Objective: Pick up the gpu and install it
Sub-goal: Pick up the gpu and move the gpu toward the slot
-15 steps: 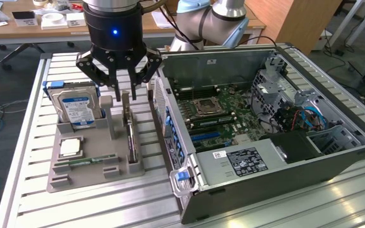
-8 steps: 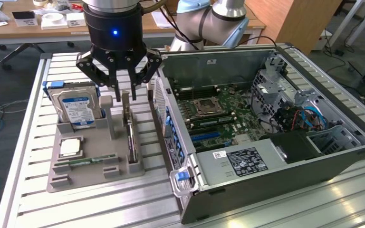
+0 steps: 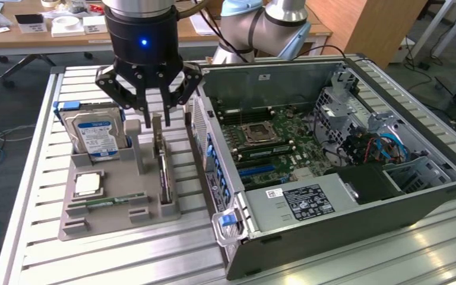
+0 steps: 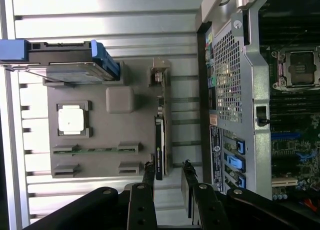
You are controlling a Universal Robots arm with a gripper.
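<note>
The gpu (image 3: 163, 169) is a thin dark card standing on edge in a slot of the grey holder tray (image 3: 109, 222), with its metal bracket at the far end. My gripper (image 3: 156, 120) hangs above the card's nearer half. Its black fingers are open and nothing is between them. In the wrist view the gpu (image 4: 159, 145) runs edge-on toward the gripper (image 4: 167, 172), and its near end lies close to one fingertip (image 4: 148, 171). The open computer case (image 3: 418, 178) lies to the exterior view's right, with its motherboard (image 3: 263, 139) exposed.
The same tray holds a silver hard drive (image 3: 95, 133) with a blue-white label, a square processor (image 3: 88, 184), a green memory stick (image 3: 105, 202) and a grey upright post (image 3: 135, 142). The case's perforated rear wall (image 4: 227, 70) stands close beside the gpu. Everything rests on a ribbed aluminium table (image 3: 133, 261).
</note>
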